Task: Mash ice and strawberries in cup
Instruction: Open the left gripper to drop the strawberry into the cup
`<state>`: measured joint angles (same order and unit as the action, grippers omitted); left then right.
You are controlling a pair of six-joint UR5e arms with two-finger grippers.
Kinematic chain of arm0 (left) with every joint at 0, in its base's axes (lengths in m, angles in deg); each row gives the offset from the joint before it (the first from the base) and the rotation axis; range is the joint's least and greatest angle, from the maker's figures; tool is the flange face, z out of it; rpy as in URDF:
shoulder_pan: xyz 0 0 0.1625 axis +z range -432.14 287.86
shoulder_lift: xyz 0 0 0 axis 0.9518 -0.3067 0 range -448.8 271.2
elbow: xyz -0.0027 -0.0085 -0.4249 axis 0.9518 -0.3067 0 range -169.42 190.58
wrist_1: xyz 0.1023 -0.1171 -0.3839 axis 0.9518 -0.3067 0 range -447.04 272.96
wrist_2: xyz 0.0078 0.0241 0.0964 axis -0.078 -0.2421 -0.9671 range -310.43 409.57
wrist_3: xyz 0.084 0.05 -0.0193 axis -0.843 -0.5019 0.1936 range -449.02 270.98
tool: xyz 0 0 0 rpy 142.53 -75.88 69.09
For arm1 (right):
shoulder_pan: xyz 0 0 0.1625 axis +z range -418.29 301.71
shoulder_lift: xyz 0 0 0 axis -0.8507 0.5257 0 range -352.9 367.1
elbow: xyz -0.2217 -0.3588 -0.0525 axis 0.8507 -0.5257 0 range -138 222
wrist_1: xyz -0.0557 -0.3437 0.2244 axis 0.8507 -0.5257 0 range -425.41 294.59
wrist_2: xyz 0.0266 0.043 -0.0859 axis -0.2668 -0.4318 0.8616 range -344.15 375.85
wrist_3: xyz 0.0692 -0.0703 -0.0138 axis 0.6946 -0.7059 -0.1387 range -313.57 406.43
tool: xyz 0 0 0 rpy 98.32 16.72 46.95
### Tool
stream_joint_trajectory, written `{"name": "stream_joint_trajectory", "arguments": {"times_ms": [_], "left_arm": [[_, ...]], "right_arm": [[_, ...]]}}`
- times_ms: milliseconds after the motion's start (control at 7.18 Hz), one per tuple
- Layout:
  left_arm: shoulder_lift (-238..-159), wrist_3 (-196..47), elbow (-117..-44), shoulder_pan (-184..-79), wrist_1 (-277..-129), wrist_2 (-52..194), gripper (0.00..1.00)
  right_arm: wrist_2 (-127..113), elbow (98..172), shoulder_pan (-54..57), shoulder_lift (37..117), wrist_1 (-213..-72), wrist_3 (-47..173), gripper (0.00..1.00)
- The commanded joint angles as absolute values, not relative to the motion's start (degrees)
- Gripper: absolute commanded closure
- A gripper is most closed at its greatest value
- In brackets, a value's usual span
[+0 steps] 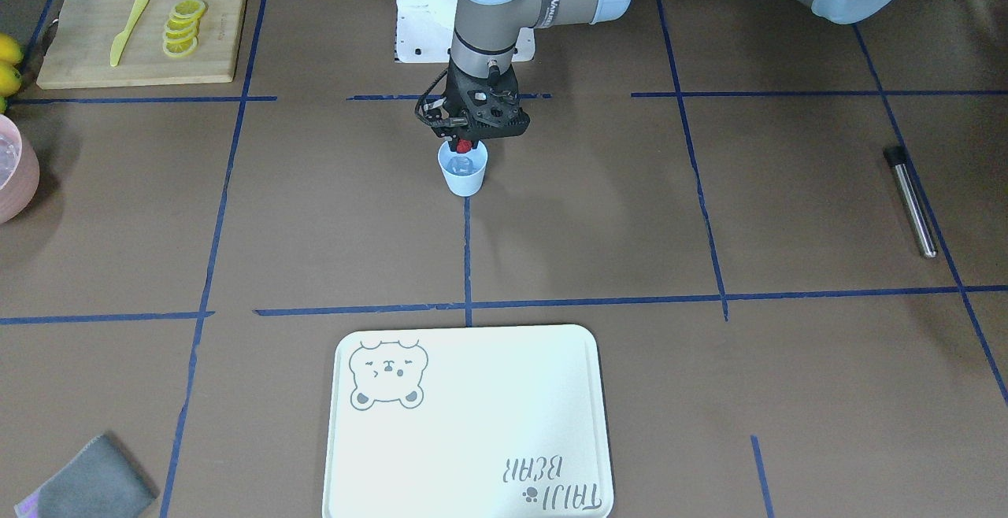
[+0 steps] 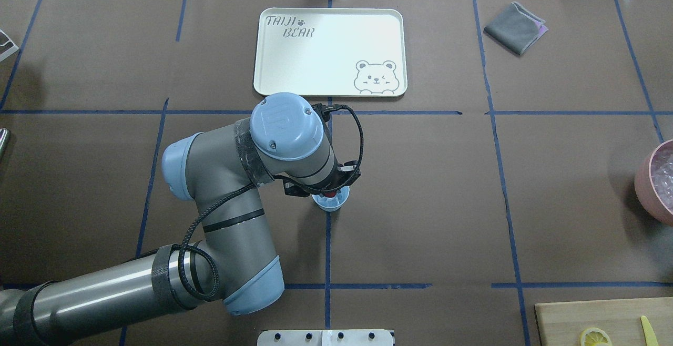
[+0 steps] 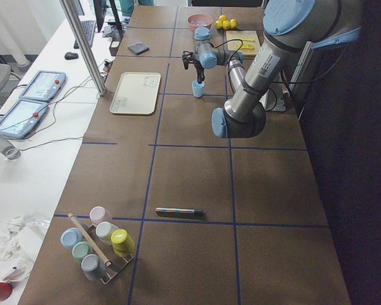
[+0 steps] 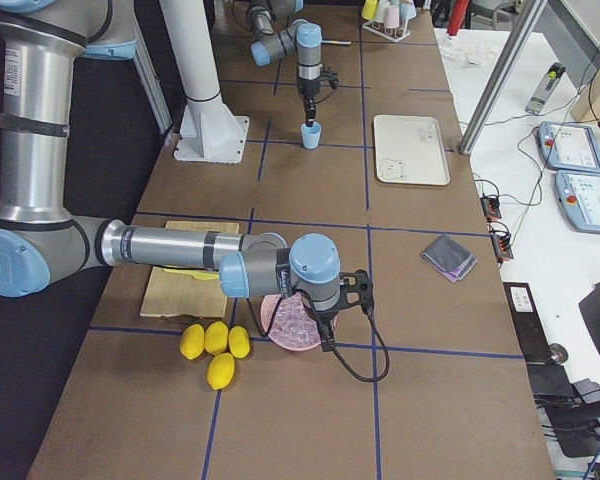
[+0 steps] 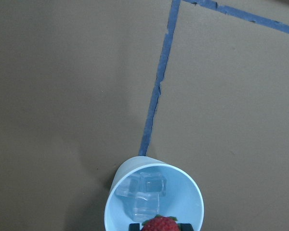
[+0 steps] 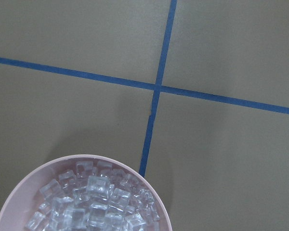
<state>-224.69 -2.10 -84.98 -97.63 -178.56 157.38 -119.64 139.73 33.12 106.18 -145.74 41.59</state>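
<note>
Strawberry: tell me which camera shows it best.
Left wrist-mounted view: the strawberry is close and sharp at the bottom edge, though cut off, over the ice in the cup. Front-facing shows a small red dot at the left tool; overhead only a sliver; the side views, nothing clear.

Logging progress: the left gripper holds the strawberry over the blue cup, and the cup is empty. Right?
Not quite. The cup is not empty: ice chunks already lie in it, as the left wrist view shows. The left gripper does hold the strawberry over the cup.
</note>
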Motion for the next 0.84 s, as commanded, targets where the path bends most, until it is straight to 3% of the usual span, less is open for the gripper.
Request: {"name": "stream_joint_trajectory", "arguments": {"times_ms": [0,279,697], "left_arm": [[-224.7,-2.1,-85.0,-98.2,-178.6,157.4,0.12],[-224.7,-3.3,-85.0,-98.4,-178.5,157.4,0.02],[-220.8,-8.9,-88.4,-102.4,-177.5,159.4,0.00]], "right_arm": [[-119.7,139.7,33.1,106.2,-145.7,41.6,0.01],[-119.7,139.8,33.1,106.2,-145.7,41.6,0.01],[-119.8,139.9,33.1,106.2,-145.7,41.6,0.01]]}}
